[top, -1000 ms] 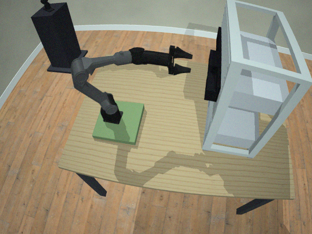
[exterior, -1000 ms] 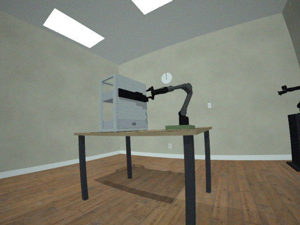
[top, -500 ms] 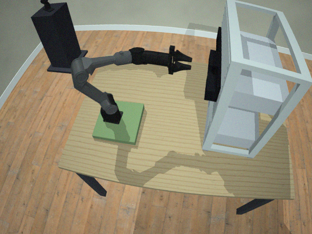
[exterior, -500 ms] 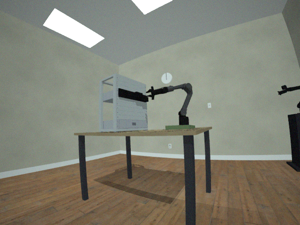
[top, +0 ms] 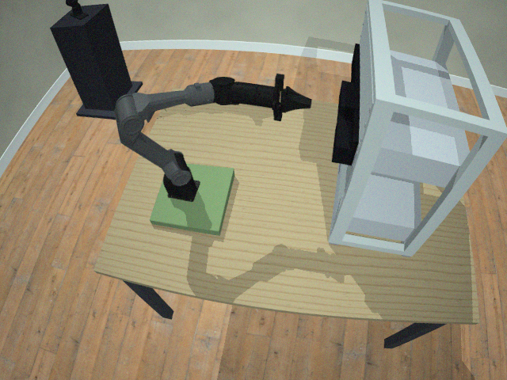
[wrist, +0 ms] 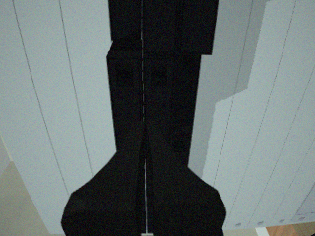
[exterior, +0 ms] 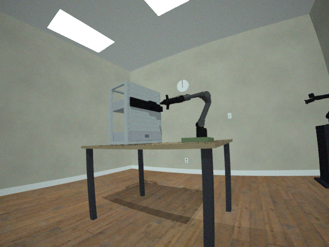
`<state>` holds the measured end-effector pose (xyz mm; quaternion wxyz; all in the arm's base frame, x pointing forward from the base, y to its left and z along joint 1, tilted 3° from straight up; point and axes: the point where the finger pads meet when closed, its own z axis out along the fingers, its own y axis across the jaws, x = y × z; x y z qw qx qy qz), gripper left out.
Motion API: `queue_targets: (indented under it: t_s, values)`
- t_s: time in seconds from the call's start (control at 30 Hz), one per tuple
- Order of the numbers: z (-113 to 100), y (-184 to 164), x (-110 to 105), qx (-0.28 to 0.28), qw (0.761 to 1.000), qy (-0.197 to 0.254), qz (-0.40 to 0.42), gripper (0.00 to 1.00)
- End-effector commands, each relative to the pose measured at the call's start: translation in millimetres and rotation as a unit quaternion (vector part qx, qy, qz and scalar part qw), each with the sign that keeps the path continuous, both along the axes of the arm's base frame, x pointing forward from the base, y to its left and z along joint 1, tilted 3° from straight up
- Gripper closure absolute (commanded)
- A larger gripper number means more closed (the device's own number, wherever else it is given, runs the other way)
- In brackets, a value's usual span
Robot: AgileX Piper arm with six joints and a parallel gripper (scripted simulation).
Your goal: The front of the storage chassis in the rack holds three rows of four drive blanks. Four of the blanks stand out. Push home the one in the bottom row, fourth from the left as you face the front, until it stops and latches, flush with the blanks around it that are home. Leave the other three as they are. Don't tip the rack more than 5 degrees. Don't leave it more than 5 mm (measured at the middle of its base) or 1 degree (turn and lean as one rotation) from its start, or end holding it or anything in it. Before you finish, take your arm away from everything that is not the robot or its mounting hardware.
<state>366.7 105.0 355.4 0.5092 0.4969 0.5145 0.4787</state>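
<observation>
The white open-frame rack [top: 375, 61] [exterior: 143, 124] [wrist: 59, 92] stands on the right side of the table. The black storage chassis [top: 348, 123] [exterior: 144, 104] [wrist: 164, 7] sits in the rack's front face, and parts of it stand out in steps. I cannot make out single blanks or rows. My gripper [top: 309, 102] [exterior: 161, 102] [wrist: 146, 134] is shut and empty, its fingers meeting in a point. It is level and points at the chassis front near one end. A short gap separates it from the chassis.
The arm's base stands on a green plate [top: 204, 204] [exterior: 198, 139] on the wooden table [top: 286, 245] [exterior: 159, 145]. A black pedestal [top: 92, 57] [exterior: 323, 154] stands on the floor beyond the table.
</observation>
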Motion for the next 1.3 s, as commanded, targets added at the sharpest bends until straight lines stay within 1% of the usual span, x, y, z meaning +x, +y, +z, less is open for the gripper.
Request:
queue_targets:
  t_s: [0.0, 0.33, 0.7, 0.77, 1.03, 1.27]
  values:
    - [1.6, 0.1, -0.3, 0.001, 1.000, -0.002, 0.000, 1.00]
    - [-0.4, -4.5, -0.6, 0.001, 1.000, -0.002, 0.000, 1.00]
    - [-21.9, -52.9, -4.1, 0.001, 1.000, -0.002, 0.000, 1.00]
    - [-21.9, -52.9, -4.1, 0.001, 1.000, -0.002, 0.000, 1.00]
    - [-31.5, -74.6, -5.7, 0.001, 1.000, -0.002, 0.000, 1.00]
    - [-33.9, -79.9, -6.1, 0.001, 1.000, -0.002, 0.000, 1.00]
